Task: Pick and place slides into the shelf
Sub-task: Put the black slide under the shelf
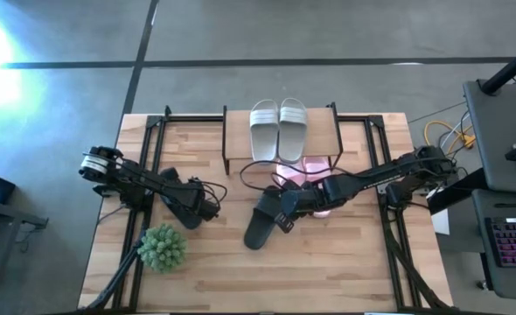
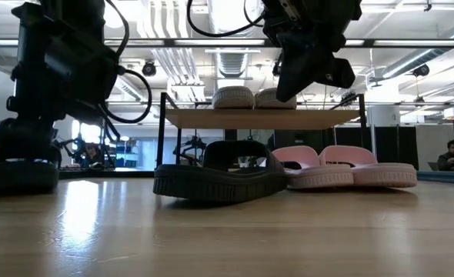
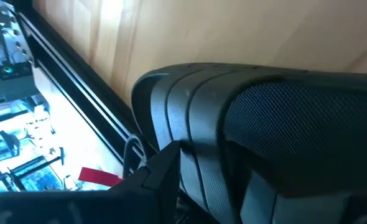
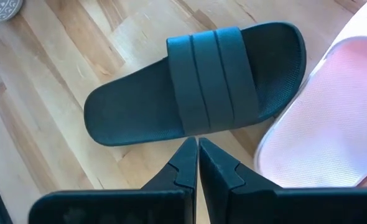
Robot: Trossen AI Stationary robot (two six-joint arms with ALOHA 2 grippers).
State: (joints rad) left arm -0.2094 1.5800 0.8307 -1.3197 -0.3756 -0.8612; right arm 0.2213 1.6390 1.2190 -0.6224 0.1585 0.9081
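Observation:
Two grey-white slides (image 1: 277, 127) lie on the shelf's wooden board (image 1: 328, 136). Two pink slides (image 2: 342, 168) rest on the table under the shelf's near edge. One black slide (image 1: 260, 223) lies flat on the table, sole down. My right gripper (image 4: 197, 155) is shut and empty; in the low view (image 2: 312, 65) it is well above this slide. My left gripper (image 1: 192, 208) is down on a second black slide (image 2: 18, 175) at the table's left. My left gripper is on the second black slide at its ribbed strap (image 3: 183, 130). One dark finger (image 3: 155, 180) lies against the strap's side; the other finger is inside the slide's opening, at the strap's other side. The slide's sole rests on the table.
A green spiky plant ball (image 1: 162, 248) stands at the near left. Black frame rails (image 1: 149, 166) run along both table sides. Cables loop near the shelf's legs (image 1: 258, 171). Bare wood lies along the near edge (image 1: 284, 280).

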